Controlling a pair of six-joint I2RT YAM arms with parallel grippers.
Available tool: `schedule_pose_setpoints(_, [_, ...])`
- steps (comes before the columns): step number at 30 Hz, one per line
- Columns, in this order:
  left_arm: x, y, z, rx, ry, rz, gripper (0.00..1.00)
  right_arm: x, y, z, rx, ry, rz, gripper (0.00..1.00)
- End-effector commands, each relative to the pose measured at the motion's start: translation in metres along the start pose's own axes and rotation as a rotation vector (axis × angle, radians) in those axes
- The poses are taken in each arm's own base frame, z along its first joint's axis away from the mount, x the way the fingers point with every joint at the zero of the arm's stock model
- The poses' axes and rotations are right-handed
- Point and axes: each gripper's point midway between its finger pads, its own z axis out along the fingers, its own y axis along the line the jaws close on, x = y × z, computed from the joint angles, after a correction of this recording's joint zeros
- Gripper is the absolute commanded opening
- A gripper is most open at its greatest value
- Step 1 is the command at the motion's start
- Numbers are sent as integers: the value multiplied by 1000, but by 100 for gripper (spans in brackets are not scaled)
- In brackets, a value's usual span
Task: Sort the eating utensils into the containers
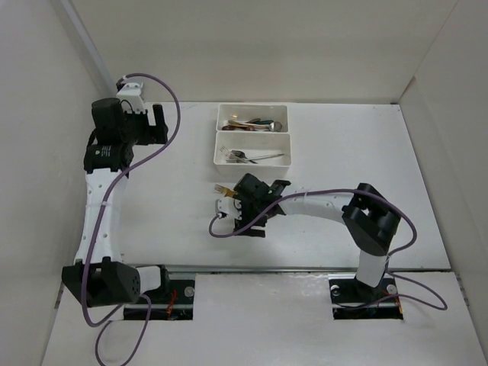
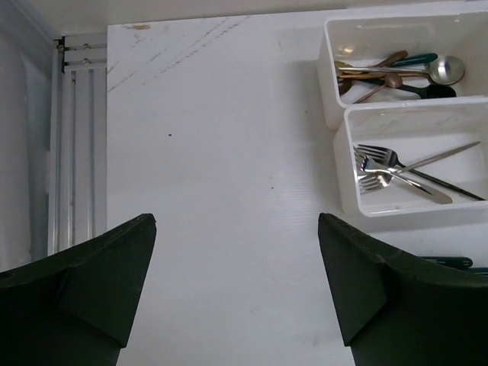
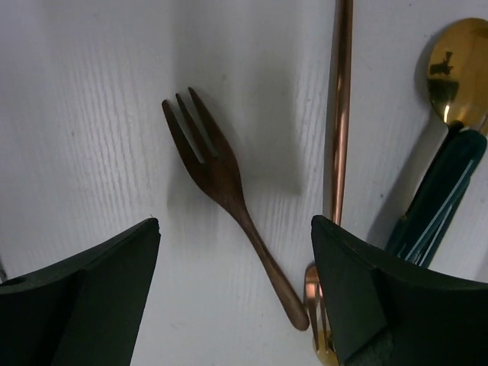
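Two white containers sit one behind the other at the back. The far tray (image 1: 284, 108) (image 2: 329, 76) holds spoons (image 2: 396, 69). Silver forks (image 2: 396, 169) lie in the near tray (image 1: 286, 158) (image 2: 345, 168). My right gripper (image 1: 255, 191) (image 3: 235, 223) hangs open just in front of the trays, low over loose utensils on the table. A brown fork (image 3: 225, 179) lies between its fingers, untouched. Beside it lie a copper handle (image 3: 341, 107), a gold spoon with a green handle (image 3: 456, 69) and a copper fork (image 3: 316, 305). A gold fork (image 1: 221, 188) pokes out to the left. My left gripper (image 1: 158, 122) (image 2: 236, 221) is open over bare table, left of the trays.
White walls close in the table on the left, back and right. A metal rail (image 2: 76, 137) runs along the table's edge in the left wrist view. Purple cables (image 1: 229, 229) loop off both arms.
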Motion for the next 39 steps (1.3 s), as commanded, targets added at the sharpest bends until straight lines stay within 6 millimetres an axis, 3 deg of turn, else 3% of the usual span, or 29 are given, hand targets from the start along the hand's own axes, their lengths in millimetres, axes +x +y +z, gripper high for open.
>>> schedule_pose_setpoints(1, [-17, 0, -26, 12, -86, -21, 85, -19, -5, 0, -22, -52, -40, 85])
schedule_pose_setpoints(6, [-19, 7, -36, 0, -111, -50, 85, -13, -10, 25, -28, -4, -13, 81])
schedule_pose_setpoints(16, [-28, 22, -42, -32, -141, -70, 85, -4, -14, 57, 48, 89, 43, 44])
schedule_pose_setpoints(17, [-27, 26, -43, -42, -141, -74, 85, -6, -11, 58, 49, 102, 33, 35])
schedule_pose_setpoints(22, [-32, 31, -41, -51, -145, -76, 85, -6, -3, 64, 19, 100, 27, 15])
schedule_pose_setpoints(24, [-32, 31, -41, -51, -145, -76, 85, -17, -1, 59, -2, 60, 34, 5])
schedule_pose_setpoints(29, [-30, 35, -38, -59, -137, -82, 85, -77, -11, 17, 7, -114, 27, 1])
schedule_pose_setpoints(33, [-28, 34, -35, -49, -128, -85, 85, -140, -20, -50, 38, -322, 0, 1])
schedule_pose_setpoints(37, [-28, 38, -36, -58, -129, -88, 85, -180, -56, -125, 98, -524, 9, 1])
schedule_pose_setpoints(39, [-28, 38, -36, -58, -129, -88, 85, -187, -93, -162, 216, -588, 25, 1])
